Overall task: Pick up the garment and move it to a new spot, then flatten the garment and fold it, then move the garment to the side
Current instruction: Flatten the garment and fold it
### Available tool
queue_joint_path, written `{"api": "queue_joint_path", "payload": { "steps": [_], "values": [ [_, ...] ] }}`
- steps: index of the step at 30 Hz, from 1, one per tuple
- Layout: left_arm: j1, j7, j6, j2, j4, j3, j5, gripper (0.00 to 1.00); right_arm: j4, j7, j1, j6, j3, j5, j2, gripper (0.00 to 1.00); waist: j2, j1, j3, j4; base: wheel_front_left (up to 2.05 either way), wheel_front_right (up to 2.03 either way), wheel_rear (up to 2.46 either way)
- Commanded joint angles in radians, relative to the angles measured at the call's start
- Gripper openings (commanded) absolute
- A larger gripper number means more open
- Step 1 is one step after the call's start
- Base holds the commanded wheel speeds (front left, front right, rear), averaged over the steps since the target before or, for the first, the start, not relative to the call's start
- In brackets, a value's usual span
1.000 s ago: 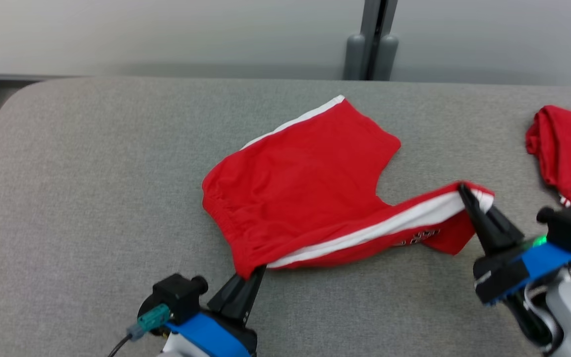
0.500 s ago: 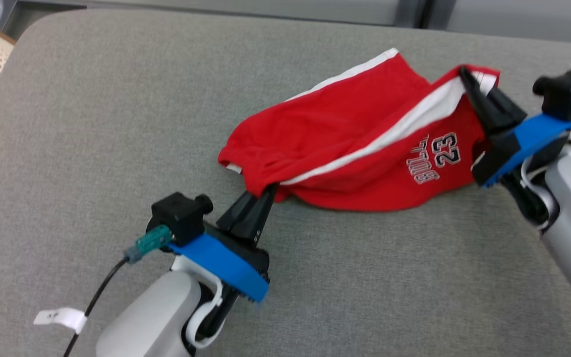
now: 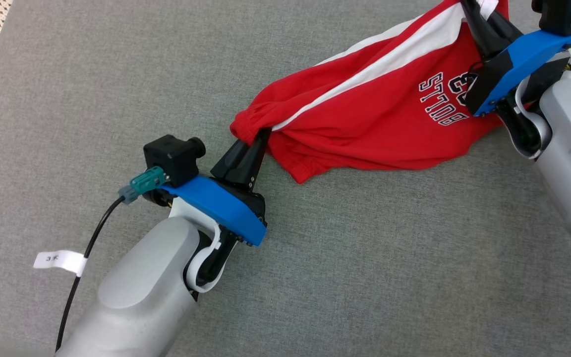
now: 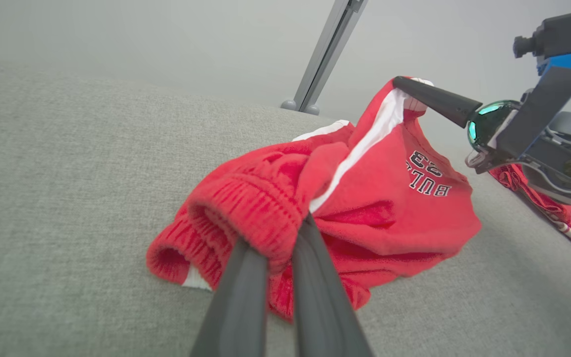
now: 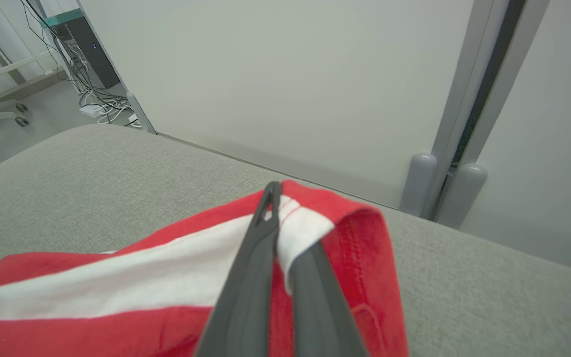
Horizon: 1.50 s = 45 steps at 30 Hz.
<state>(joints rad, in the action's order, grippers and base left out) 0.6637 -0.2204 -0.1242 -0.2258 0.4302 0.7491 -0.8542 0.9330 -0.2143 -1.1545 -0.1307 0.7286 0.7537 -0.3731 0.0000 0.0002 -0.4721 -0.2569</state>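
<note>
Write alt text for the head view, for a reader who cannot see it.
Red shorts with a white side stripe are held over a grey padded surface. The left gripper pinches the waistband; the right gripper pinches the striped leg hem.

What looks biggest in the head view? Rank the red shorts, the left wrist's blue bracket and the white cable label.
1. red shorts, by far the largest.
2. blue bracket, though it sits raised, nearer the camera, which flatters it.
3. white cable label, the smallest.

Grey fabric surface (image 3: 315, 277), pale wall (image 5: 265, 74), grey upright post (image 5: 456, 99), cables on floor (image 5: 99, 105)
</note>
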Motion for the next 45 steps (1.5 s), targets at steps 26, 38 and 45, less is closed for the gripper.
{"api": "queue_joint_path", "payload": {
  "steps": [26,38,45],
  "values": [
    [-0.196,-0.046,0.042,0.019,-0.044,-0.26,0.207,1.0,0.081,-0.051,0.064,0.0,0.143,0.134,-0.075,1.0,0.0,-0.0002,0.095,-0.001,0.0,0.0,0.0],
    [-0.383,-0.046,0.103,0.102,-0.261,-0.577,0.515,1.0,0.149,-0.01,0.106,0.0,0.198,0.167,-0.111,1.0,0.0,-0.0002,0.108,-0.022,0.0,0.0,0.0],
    [-0.427,-0.046,0.067,0.154,-0.285,-0.666,0.592,1.0,0.207,0.064,0.117,0.0,0.24,0.178,-0.093,1.0,0.0,-0.0002,0.099,-0.047,0.0,0.0,0.0]
  ]
}}
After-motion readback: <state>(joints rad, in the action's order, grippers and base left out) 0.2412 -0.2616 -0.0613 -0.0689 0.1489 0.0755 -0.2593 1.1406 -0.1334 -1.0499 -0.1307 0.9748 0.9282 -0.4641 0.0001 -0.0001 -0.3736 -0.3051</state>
